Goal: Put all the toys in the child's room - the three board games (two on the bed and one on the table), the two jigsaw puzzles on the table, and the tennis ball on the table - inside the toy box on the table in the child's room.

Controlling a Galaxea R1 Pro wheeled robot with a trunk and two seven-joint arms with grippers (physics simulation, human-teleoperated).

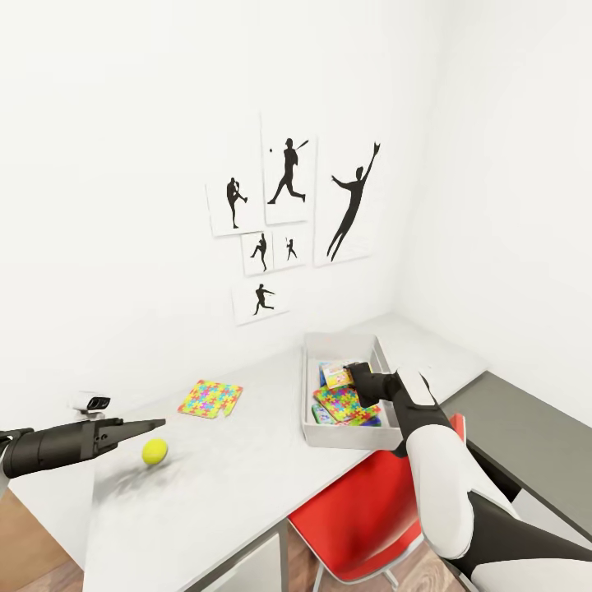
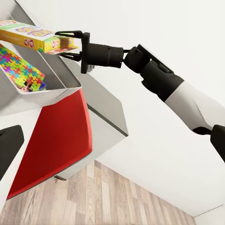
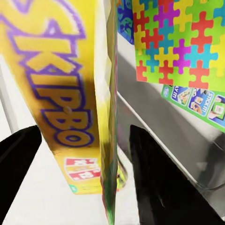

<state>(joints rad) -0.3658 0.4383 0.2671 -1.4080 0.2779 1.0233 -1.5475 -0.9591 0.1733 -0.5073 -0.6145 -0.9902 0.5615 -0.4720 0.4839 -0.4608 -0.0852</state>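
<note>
Placement of the small "SKIP BO" board game into the toy box is judged to be the step in hand: the yellow box is clamped between the fingers of the right pincer and is held above the open bin, over a jigsaw puzzle already lying inside on top of another printed box. In the right wrist view the game is seen edge-on between the two dark fingers, with the grey wall of the bin beside it. The second jigsaw puzzle lies flat on the tabletop, well apart from the bin, and the tennis ball rests on the same surface just beside the tip of the left pincer, which is stretched out low over the tabletop; whether its fingers are parted cannot be told. A red chair is tucked below the bin's corner. The next move is judged to call for the game being lowered a little and released so that it settles flat inside the rim, after which the ball and the loose puzzle would remain to be collected.
</note>
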